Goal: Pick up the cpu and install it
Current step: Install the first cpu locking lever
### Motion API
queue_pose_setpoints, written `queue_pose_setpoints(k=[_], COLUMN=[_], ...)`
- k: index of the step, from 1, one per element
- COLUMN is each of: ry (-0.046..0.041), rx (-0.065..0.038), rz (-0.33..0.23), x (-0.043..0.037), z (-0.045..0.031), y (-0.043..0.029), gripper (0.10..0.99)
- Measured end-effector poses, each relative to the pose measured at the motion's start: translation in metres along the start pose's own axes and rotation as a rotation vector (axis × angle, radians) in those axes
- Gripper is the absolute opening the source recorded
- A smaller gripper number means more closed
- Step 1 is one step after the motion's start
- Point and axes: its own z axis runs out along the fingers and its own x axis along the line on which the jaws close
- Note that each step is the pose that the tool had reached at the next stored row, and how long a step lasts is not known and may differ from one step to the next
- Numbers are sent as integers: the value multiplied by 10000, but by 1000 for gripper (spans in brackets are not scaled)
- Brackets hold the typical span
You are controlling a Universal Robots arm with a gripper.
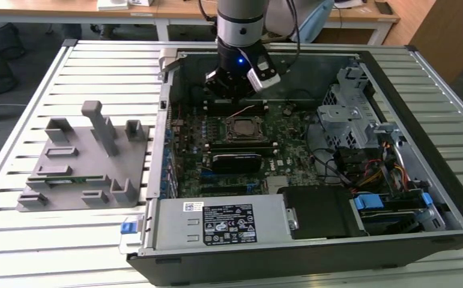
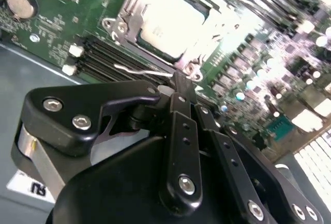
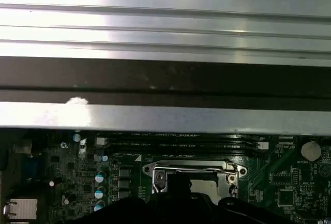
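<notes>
Black linkage gripper [image 2: 178, 92]: fingers look pinched together, nothing between them, tips just above bent wire socket lever [image 2: 142, 71]. Small flat square cpu, silvery-white metal top [image 2: 173, 25], already sits in steel socket frame [image 1: 243, 128] mid green motherboard [image 1: 283, 135]. Guessing light, stiff, slick lid, fragile underside, so grip opposite edges only, keep level.

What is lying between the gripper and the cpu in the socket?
In the second wrist view, the socket's thin wire lever and its metal frame edge lie between the gripper and the cpu.
</notes>
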Motion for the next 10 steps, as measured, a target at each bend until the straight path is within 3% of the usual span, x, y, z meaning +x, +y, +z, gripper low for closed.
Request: queue_pose_setpoints(k=[5,10], ry=[0,3], rx=[-1,-4], rz=[-13,-170], x=[-76,-85], z=[45,64], y=[17,55], gripper=[106,106])
